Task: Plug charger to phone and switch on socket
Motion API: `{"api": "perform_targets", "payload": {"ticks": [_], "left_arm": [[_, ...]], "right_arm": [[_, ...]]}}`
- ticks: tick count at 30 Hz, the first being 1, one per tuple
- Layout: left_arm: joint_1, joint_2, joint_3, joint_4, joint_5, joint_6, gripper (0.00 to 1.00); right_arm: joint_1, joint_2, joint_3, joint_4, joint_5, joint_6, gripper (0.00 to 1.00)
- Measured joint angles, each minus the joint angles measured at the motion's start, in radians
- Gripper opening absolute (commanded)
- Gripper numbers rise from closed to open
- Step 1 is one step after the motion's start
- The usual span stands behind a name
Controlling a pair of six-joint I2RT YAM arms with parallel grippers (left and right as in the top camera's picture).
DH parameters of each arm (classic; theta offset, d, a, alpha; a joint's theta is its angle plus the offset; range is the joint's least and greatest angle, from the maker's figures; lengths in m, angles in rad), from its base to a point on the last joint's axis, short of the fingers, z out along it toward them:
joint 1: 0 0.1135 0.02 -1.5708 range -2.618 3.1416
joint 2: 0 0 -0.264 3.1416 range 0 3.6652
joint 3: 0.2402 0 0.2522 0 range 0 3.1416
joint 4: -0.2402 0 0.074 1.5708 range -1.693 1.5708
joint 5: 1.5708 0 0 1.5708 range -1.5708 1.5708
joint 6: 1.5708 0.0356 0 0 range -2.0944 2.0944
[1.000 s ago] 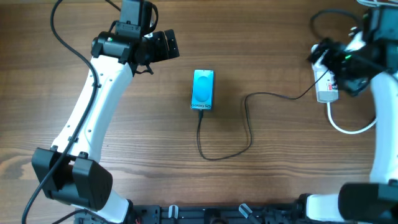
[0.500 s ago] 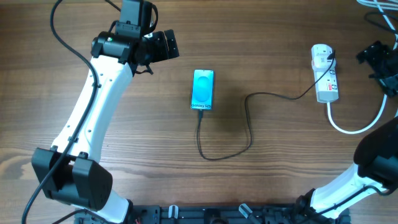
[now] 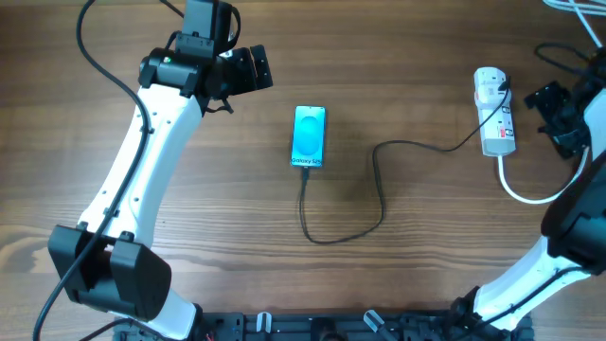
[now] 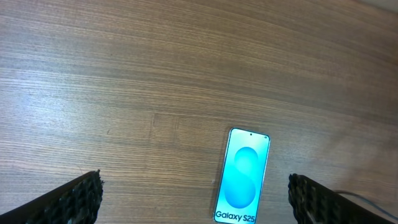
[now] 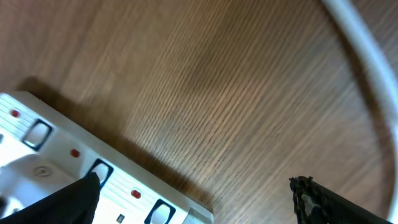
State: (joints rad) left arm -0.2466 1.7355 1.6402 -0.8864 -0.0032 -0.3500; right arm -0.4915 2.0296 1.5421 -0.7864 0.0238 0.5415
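- Phone (image 3: 310,137) lies flat, screen up, mid-table (image 3: 436,275); the charger (image 3: 380,189) cable meets its lower end.
- The charger's plug sits in the socket (image 3: 495,114), at far right.
- Left gripper (image 3: 248,69): fingers spread apart, empty, up-left of the phone.
- Right gripper (image 3: 557,118): fingers spread apart, empty, just beside the socket.

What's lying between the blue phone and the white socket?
Only the black charger cable, curving across bare wood from phone to socket; the overhead view shows it.
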Motion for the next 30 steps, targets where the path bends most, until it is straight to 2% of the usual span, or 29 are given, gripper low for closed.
{"api": "perform_targets", "payload": {"ticks": [12, 30], "left_arm": [[0.0, 0.0, 0.0, 0.0, 0.0, 0.0, 1.0], [0.0, 0.0, 0.0, 0.0, 0.0, 0.0, 1.0]], "right_arm": [[0.051, 0.092, -0.003, 0.053, -0.016, 0.004, 1.0], [0.044, 0.097, -0.003, 0.065, -0.077, -0.016, 1.0]]}}
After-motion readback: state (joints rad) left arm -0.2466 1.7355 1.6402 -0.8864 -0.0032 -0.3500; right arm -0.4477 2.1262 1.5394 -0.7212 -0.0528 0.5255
